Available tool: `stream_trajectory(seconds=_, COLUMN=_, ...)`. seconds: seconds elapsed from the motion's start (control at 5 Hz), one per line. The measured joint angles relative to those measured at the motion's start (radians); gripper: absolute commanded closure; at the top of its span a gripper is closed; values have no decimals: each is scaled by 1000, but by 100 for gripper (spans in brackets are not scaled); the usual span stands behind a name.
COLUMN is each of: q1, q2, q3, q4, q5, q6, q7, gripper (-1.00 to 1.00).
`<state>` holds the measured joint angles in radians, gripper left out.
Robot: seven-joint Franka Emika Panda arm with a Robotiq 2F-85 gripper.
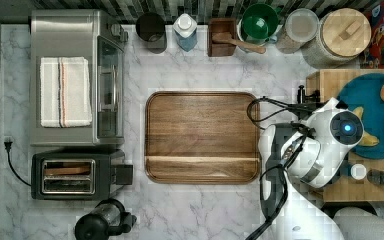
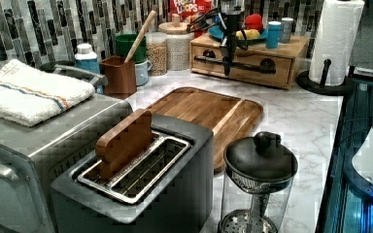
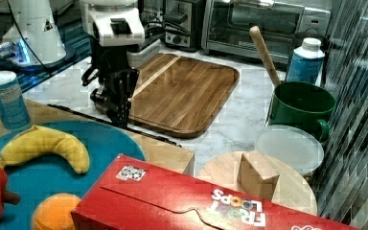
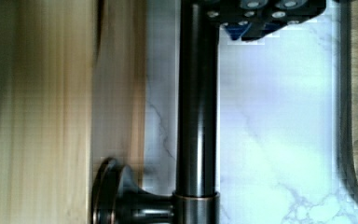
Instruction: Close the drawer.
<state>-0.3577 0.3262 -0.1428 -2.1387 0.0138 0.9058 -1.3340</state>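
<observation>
We are looking at a light-wood drawer [image 2: 245, 62] set in a low wooden box at the far end of the marble desk [image 2: 301, 121], under a blue plate of toy fruit. Its dark bar handle [image 4: 196, 107] is running crosswise along the drawer front. The end effector [image 2: 227, 60] is hanging at that bar, on the desk side, so we judge the drawer lies directly behind it. Its fingers are almost closed, but we cannot tell whether they are holding the bar.

Light: we saw even, bright indoor lighting.
Glare: white sheen on marble counter [image 4: 279, 140].
Blur: wood face [image 4: 37, 116] was smeared in wrist view.
Artifacts: blocky compression throughout.
</observation>
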Motion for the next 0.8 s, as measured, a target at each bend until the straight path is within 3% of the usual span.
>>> stream_trajectory(seconds=0.8, q1=4, q2=22, q3=4, q4=41, q5=-27, q6=-50, q7=-15, gripper=100)
